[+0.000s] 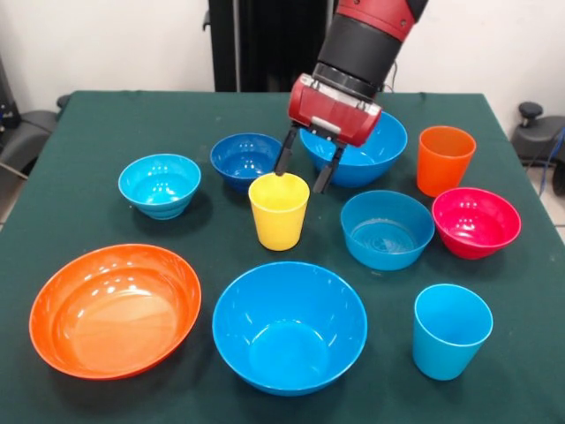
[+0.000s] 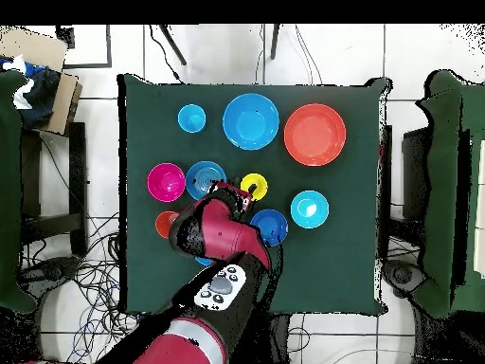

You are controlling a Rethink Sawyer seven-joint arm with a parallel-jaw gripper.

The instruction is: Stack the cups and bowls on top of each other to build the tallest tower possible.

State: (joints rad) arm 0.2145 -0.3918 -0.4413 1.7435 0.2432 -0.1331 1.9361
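Observation:
My gripper (image 1: 299, 180) hangs open just behind and above the yellow cup (image 1: 279, 212), one finger at the cup's far rim and the other off to its right. Nothing is between the fingers. From overhead the gripper (image 2: 242, 197) sits beside the yellow cup (image 2: 253, 186). An orange cup (image 1: 445, 159) and a light blue cup (image 1: 451, 330) stand upright on the right. Separate on the cloth are the wide orange bowl (image 1: 115, 309), a large blue bowl (image 1: 290, 325), a medium light blue bowl (image 1: 387, 230), a magenta bowl (image 1: 476, 223), a cyan bowl (image 1: 160, 184) and a dark blue bowl (image 1: 245, 159). The arm partly hides another large blue bowl (image 1: 375, 150).
A dark green cloth covers the table (image 1: 97, 124). Every cup and bowl stands mouth up on its own. Chairs stand at both sides of the table (image 2: 133, 284), and a cardboard box (image 2: 38, 57) lies off one corner. Cables trail on the tiled floor.

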